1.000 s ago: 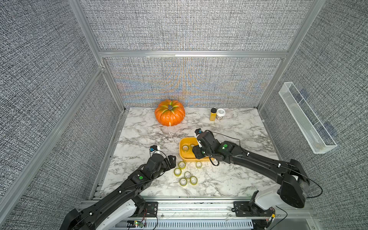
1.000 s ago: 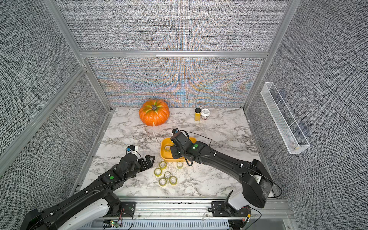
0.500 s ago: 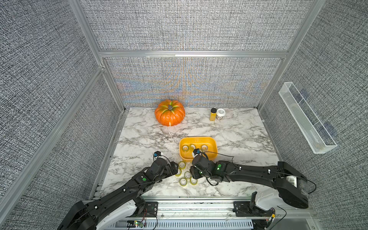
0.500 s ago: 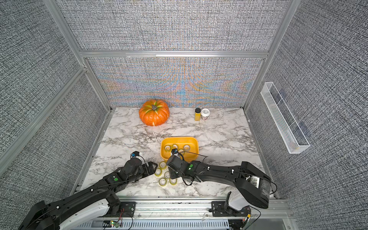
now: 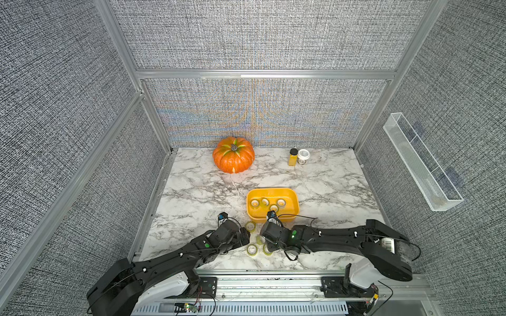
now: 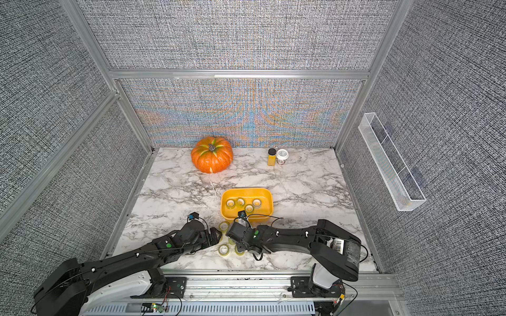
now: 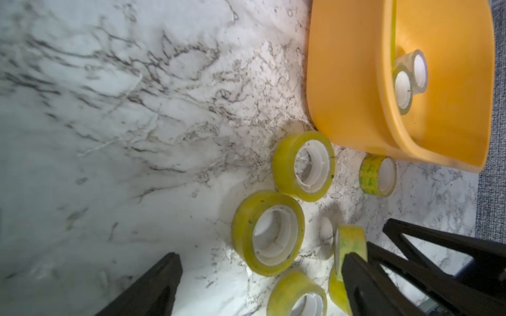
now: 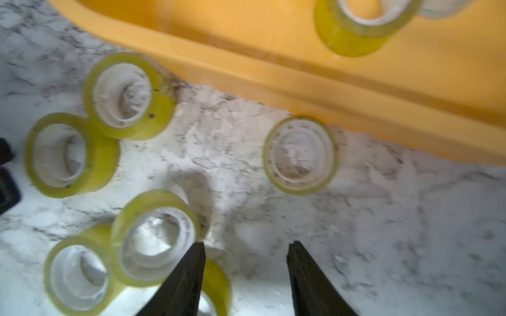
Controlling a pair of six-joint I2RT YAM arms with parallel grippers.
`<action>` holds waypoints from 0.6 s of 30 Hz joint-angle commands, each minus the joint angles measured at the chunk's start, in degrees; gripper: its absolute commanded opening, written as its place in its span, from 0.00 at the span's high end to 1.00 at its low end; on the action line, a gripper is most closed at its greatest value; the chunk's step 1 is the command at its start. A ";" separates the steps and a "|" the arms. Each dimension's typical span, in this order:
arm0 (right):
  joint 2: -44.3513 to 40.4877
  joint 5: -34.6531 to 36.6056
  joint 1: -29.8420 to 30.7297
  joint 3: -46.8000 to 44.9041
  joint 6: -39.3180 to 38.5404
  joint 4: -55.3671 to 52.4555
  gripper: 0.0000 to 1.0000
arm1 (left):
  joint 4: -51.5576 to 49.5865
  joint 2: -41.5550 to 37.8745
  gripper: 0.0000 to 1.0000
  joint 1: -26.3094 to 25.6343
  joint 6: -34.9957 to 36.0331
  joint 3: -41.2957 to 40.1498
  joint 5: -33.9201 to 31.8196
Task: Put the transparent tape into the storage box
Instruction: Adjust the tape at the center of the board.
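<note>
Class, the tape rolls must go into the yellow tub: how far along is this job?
Done: four tape rolls lie in the yellow tub. In hand: nothing; the left gripper and right gripper hover with jaws open over the loose rolls. Left: about six rolls on the marble table beside the tub to be carried in.

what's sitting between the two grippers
Loose tape rolls on the marble table, just in front of the yellow tub; this shows in both top views.
</note>
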 commanded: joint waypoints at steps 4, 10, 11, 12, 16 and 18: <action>-10.39 3.42 -1.62 -6.74 1.14 -4.02 0.46 | 0.75 4.74 0.06 -2.41 0.35 3.82 -1.85; -17.56 2.26 -2.88 -9.13 -0.61 -2.15 0.45 | 4.39 3.27 0.10 -4.07 0.51 4.84 -3.60; -17.71 2.09 -3.30 -9.18 -0.61 -1.54 0.45 | 4.96 2.30 0.10 -4.04 0.51 4.48 -3.92; -17.52 1.68 -3.97 -9.18 -0.69 -0.59 0.45 | 5.24 1.15 0.10 -4.06 0.47 4.14 -4.49; -14.78 0.82 -6.82 -8.05 -0.87 2.97 0.45 | 3.11 -3.78 0.10 -4.04 0.33 3.74 -8.19; -12.91 0.43 -7.81 -7.29 -1.16 4.92 0.46 | 2.33 -5.20 0.08 -4.05 0.42 3.67 -9.31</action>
